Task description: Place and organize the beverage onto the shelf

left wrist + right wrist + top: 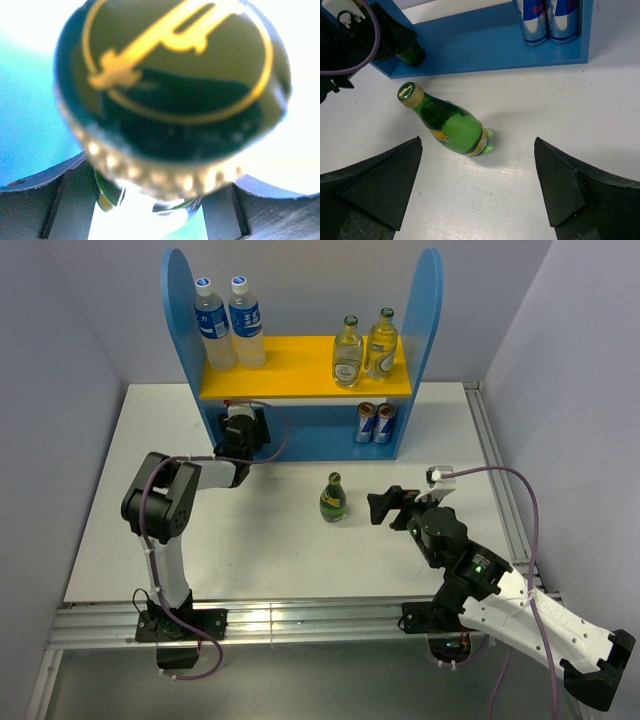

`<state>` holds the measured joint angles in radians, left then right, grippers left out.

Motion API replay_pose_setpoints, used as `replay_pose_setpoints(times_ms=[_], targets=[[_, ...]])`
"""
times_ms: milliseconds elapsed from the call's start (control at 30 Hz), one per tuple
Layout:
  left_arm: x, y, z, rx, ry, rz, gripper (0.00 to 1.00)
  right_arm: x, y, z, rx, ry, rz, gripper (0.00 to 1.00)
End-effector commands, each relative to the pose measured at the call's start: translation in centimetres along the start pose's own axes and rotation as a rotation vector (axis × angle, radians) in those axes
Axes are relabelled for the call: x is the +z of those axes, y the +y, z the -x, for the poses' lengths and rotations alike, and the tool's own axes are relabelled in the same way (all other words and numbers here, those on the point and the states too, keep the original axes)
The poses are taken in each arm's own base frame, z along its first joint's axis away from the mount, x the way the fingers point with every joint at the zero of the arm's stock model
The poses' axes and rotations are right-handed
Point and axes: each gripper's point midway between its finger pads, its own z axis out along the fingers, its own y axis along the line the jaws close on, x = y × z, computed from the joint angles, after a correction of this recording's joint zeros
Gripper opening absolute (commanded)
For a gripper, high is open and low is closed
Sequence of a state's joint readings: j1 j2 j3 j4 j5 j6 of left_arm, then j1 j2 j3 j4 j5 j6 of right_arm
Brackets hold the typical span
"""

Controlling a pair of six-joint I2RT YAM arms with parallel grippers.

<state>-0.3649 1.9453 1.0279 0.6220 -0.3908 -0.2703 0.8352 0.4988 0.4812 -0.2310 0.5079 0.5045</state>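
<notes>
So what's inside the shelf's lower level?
Two cans stand at its right end. At the left, the left gripper holds a green bottle, mostly covered by the gripper.

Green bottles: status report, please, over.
Left gripper shut on first green bottle, inside lower level of shelf. Right gripper open, facing second green bottle upright on table. Cans at that level's right end, side by side.
</notes>
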Motion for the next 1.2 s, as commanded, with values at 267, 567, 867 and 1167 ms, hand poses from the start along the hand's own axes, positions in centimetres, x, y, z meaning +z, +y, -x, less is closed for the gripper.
replay_pose_setpoints(times_ms=[267, 567, 867, 1167], targets=[[1.2, -1.9, 6.8, -0.030, -0.160, -0.046, 0.97, 0.3, 0.3, 0.5, 0.008, -0.028, 0.003, 1.00], [-2.7, -1.1, 7.7, -0.034, -0.158, -0.046, 0.99, 0.0, 0.4, 0.8, 0.016, -0.037, 0.019, 1.00], [-7.6, -1.8, 6.1, -0.023, -0.114, -0.098, 0.99, -0.5, 0.5, 1.0, 0.031, -0.049, 0.035, 1.00], [-17.5, -3.2, 3.4, 0.012, -0.069, -0.141, 0.99, -0.6, 0.5, 1.0, 0.036, -0.048, 0.042, 1.00]])
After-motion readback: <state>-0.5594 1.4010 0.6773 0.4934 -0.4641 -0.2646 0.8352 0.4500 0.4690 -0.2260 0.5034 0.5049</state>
